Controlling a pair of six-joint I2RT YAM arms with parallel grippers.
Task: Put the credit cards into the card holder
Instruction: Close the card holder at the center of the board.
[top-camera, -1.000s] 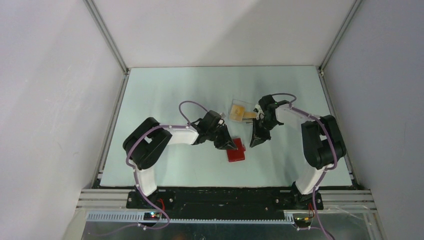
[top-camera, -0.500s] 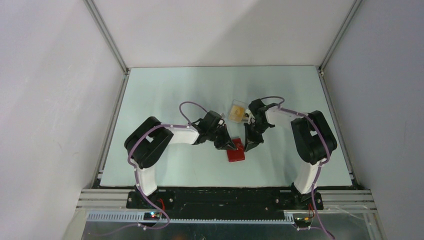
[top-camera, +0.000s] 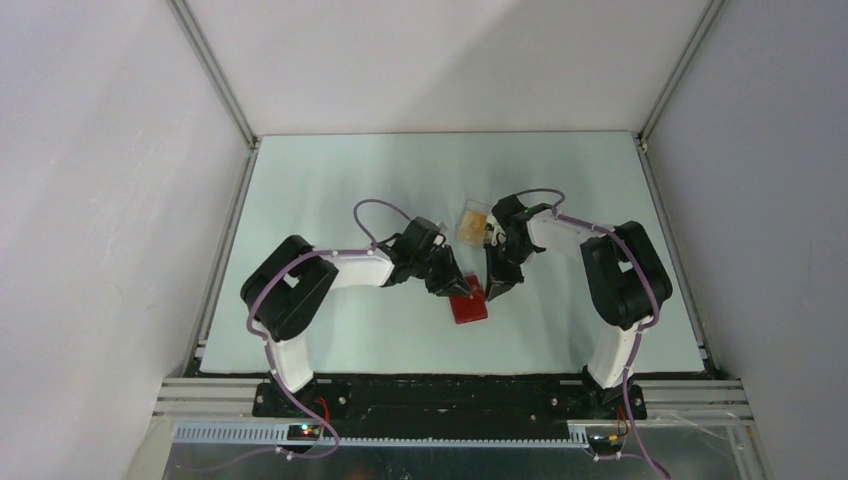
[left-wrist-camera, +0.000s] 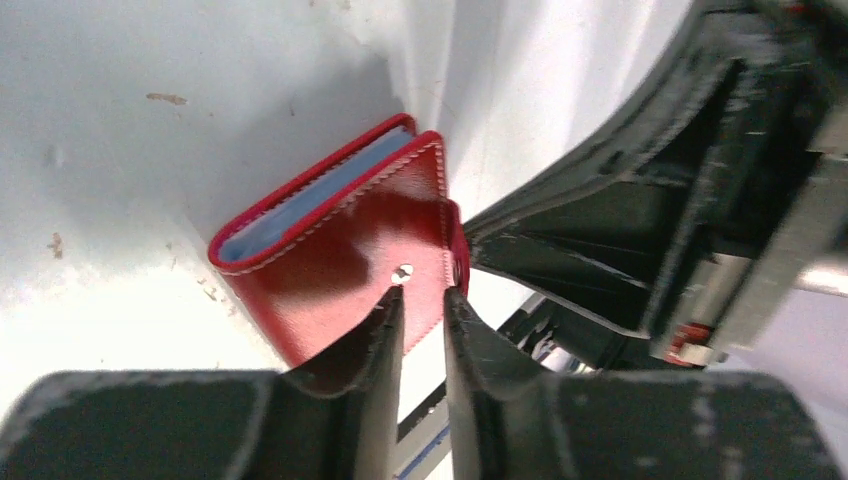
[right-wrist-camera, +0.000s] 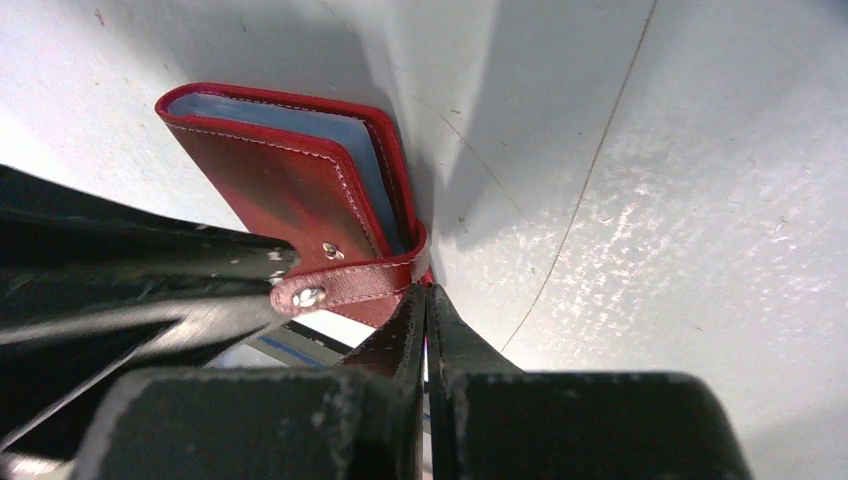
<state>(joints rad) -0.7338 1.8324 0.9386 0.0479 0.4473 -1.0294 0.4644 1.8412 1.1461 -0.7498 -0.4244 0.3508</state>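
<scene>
The red card holder (top-camera: 468, 305) lies folded on the table, its blue-grey inside showing along one edge (left-wrist-camera: 300, 205). Its closing tab (right-wrist-camera: 345, 285) is unsnapped and stands up at the cover's edge. My left gripper (top-camera: 455, 286) has its tips (left-wrist-camera: 424, 300) over the cover's edge beside the stud, the jaws a narrow gap apart. I cannot see whether they pinch anything. My right gripper (top-camera: 496, 287) is shut, its tips (right-wrist-camera: 425, 292) against the fold of the tab. An orange credit card (top-camera: 472, 223) lies in a clear plastic box (top-camera: 478, 209) behind the grippers.
The two grippers almost touch over the card holder; the right one fills the right of the left wrist view (left-wrist-camera: 660, 200). The right arm's wrist (top-camera: 515, 225) is right beside the clear box. Grey walls enclose the table on three sides.
My right gripper has moved a little left, to the card holder's right edge. My left gripper and the card holder have shifted slightly left.
</scene>
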